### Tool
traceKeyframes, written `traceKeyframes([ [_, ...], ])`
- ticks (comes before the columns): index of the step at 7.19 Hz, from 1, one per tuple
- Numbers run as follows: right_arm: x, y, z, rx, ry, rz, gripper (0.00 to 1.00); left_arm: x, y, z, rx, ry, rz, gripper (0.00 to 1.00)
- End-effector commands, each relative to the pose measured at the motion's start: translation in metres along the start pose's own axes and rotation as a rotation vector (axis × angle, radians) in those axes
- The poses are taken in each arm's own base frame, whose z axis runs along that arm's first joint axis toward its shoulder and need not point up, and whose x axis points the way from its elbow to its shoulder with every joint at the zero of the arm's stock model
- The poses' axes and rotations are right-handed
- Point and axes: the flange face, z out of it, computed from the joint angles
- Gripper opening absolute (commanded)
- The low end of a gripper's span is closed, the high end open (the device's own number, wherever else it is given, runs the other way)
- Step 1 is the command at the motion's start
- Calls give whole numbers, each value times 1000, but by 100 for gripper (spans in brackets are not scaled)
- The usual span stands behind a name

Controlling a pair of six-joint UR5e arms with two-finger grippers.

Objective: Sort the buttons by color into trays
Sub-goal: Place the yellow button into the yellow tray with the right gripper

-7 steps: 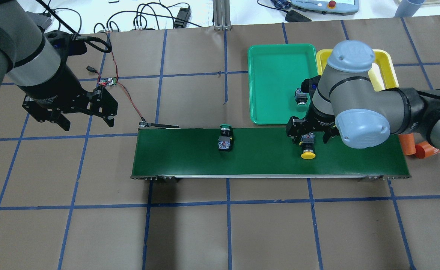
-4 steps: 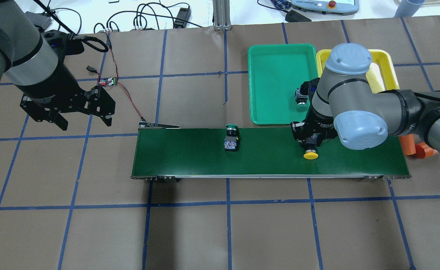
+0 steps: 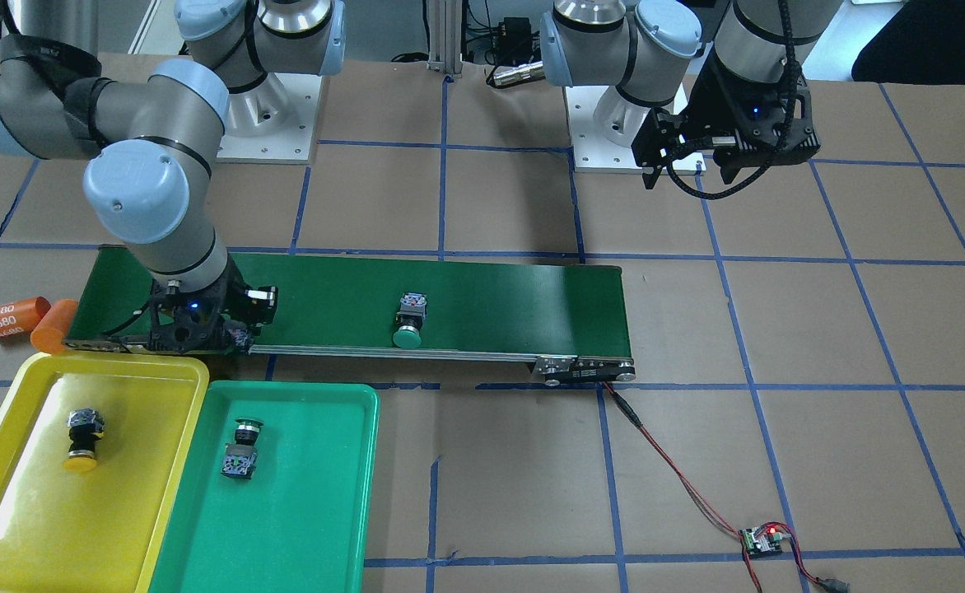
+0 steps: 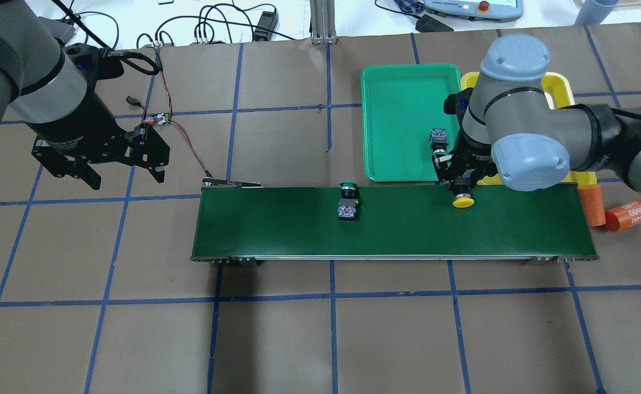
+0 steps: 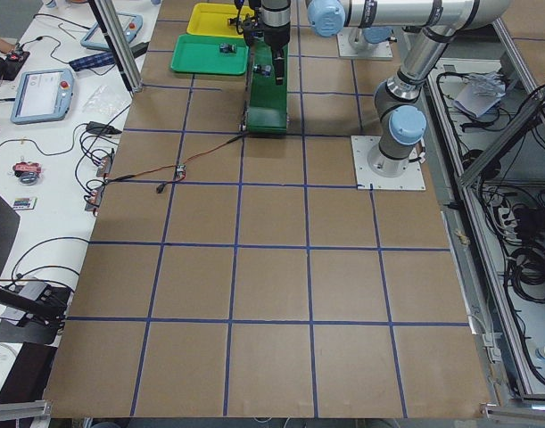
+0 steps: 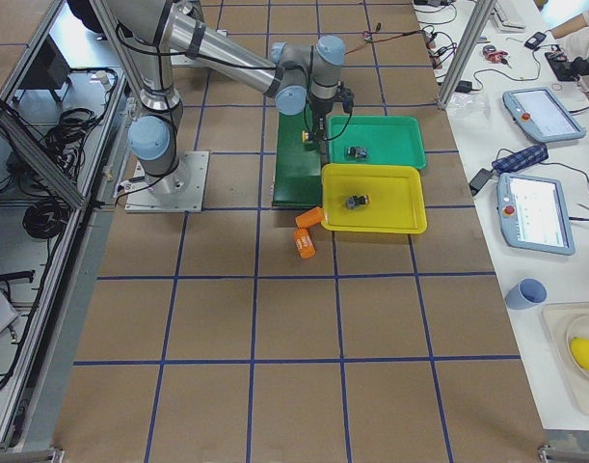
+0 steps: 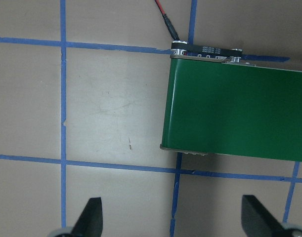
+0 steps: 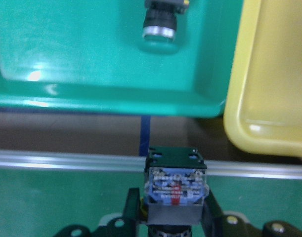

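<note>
My right gripper (image 4: pixel 459 185) is shut on a yellow-capped button (image 4: pixel 463 201) and holds it above the conveyor's far edge, just short of the trays. In the right wrist view the button (image 8: pixel 175 195) sits between the fingers (image 8: pixel 132 207), contact block up. A green-capped button (image 4: pixel 348 203) lies on the belt, also in the front view (image 3: pixel 409 321). Another green-capped button (image 3: pixel 241 449) lies in the green tray (image 4: pixel 400 98). A yellow-capped button (image 3: pixel 82 440) lies in the yellow tray (image 3: pixel 21 511). My left gripper (image 4: pixel 126 180) is open and empty, left of the conveyor.
The long dark-green conveyor belt (image 4: pixel 397 232) crosses the middle of the table. Two orange cylinders (image 4: pixel 629 214), one marked 4680, lie at its right end. A small circuit board (image 4: pixel 159 117) with a red wire runs to the belt's left end.
My right gripper has shut on the yellow-capped button and carried it up off the belt toward the trays. The green-capped button on the belt has moved right. The left arm has barely moved.
</note>
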Motion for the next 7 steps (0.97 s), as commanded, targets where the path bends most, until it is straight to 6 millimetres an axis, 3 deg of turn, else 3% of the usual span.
traceKeyframes([
  [1, 66, -75, -3, 30, 42, -90, 40, 0, 0, 1, -2, -3, -1, 100],
  [2, 111, -85, 24, -10, 20, -114, 40, 0, 0, 2, -3, -3, -1, 100],
  [3, 141, -88, 31, -12, 14, -122, 44, 0, 0, 2, -3, -1, -1, 100],
  [4, 142, -88, 32, -12, 9, -121, 51, 0, 0, 1, -3, -1, -2, 100],
  [5, 140, -88, 31, -6, -7, -119, 93, 0, 0, 1, -2, -1, -2, 100],
  [6, 137, -83, 27, -10, -21, -120, 100, 0, 0, 1, -2, -1, -2, 100],
  [7, 131, -62, -6, -42, -37, -120, 100, 0, 0, 1, -2, -1, -2, 100],
])
